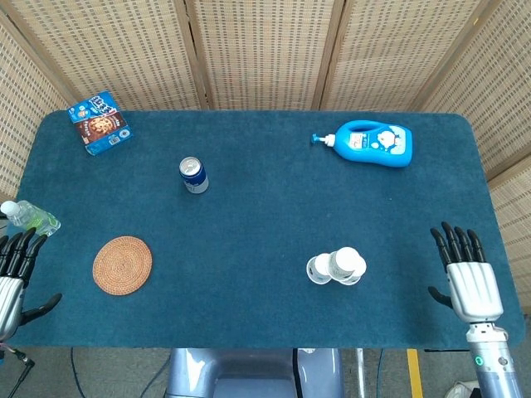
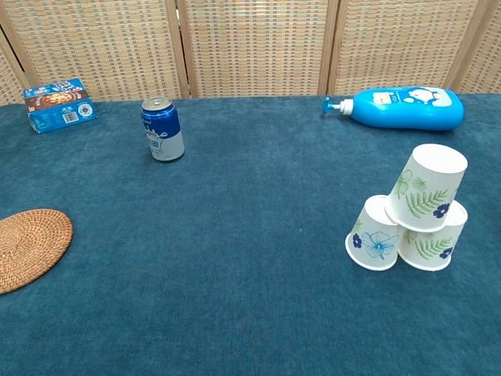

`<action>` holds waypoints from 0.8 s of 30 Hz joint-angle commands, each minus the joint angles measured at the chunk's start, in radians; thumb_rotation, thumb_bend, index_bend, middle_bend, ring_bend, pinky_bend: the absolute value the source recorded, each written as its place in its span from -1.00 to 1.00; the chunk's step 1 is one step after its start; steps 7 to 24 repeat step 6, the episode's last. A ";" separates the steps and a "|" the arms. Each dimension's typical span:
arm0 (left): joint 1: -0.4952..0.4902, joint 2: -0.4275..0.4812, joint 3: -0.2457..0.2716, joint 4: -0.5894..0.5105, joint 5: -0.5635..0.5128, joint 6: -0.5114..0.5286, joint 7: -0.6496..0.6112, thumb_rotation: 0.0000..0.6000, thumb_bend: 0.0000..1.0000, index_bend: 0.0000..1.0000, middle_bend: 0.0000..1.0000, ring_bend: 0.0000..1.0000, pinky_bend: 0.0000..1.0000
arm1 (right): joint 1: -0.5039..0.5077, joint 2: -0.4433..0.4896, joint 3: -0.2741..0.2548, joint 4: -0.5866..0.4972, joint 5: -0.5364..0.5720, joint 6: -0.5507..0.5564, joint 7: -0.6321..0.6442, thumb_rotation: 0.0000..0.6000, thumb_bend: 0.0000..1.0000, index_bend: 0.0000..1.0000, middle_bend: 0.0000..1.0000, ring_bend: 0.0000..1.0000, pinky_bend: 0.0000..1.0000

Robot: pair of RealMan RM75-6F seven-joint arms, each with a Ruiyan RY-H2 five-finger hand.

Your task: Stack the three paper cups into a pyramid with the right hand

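Note:
Three white paper cups with leaf and flower prints stand upside down as a pyramid. The top cup [image 2: 429, 187] [image 1: 346, 264] leans a little on the two lower ones, the left cup [image 2: 375, 235] [image 1: 319, 269] and the right cup [image 2: 433, 241]. My right hand [image 1: 469, 272] hovers at the table's front right corner, well right of the cups, fingers spread and empty. My left hand [image 1: 12, 269] sits at the front left edge, fingers apart, holding nothing. Neither hand shows in the chest view.
A blue soda can [image 1: 193, 175] [image 2: 163, 129] stands mid-left. A woven coaster [image 1: 122, 264] [image 2: 27, 247] lies front left, a blue snack box [image 1: 100, 122] [image 2: 58, 103] back left, a blue pump bottle [image 1: 369, 143] [image 2: 403, 108] on its side back right, a small plastic bottle [image 1: 28, 216] by the left edge.

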 commanded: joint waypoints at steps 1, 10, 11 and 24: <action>0.002 -0.001 -0.003 0.005 -0.006 0.002 -0.004 1.00 -0.63 -1.00 -1.00 -1.00 -1.00 | -0.024 -0.022 -0.001 0.022 -0.027 0.001 0.007 1.00 -0.76 -1.00 -1.00 -1.00 -0.98; 0.001 -0.002 -0.010 0.009 -0.013 0.003 -0.012 1.00 -0.63 -1.00 -1.00 -1.00 -1.00 | -0.045 -0.046 0.014 0.068 -0.042 -0.028 0.025 1.00 -0.76 -1.00 -1.00 -1.00 -0.98; 0.001 -0.002 -0.010 0.009 -0.013 0.003 -0.012 1.00 -0.63 -1.00 -1.00 -1.00 -1.00 | -0.045 -0.046 0.014 0.068 -0.042 -0.028 0.025 1.00 -0.76 -1.00 -1.00 -1.00 -0.98; 0.001 -0.002 -0.010 0.009 -0.013 0.003 -0.012 1.00 -0.63 -1.00 -1.00 -1.00 -1.00 | -0.045 -0.046 0.014 0.068 -0.042 -0.028 0.025 1.00 -0.76 -1.00 -1.00 -1.00 -0.98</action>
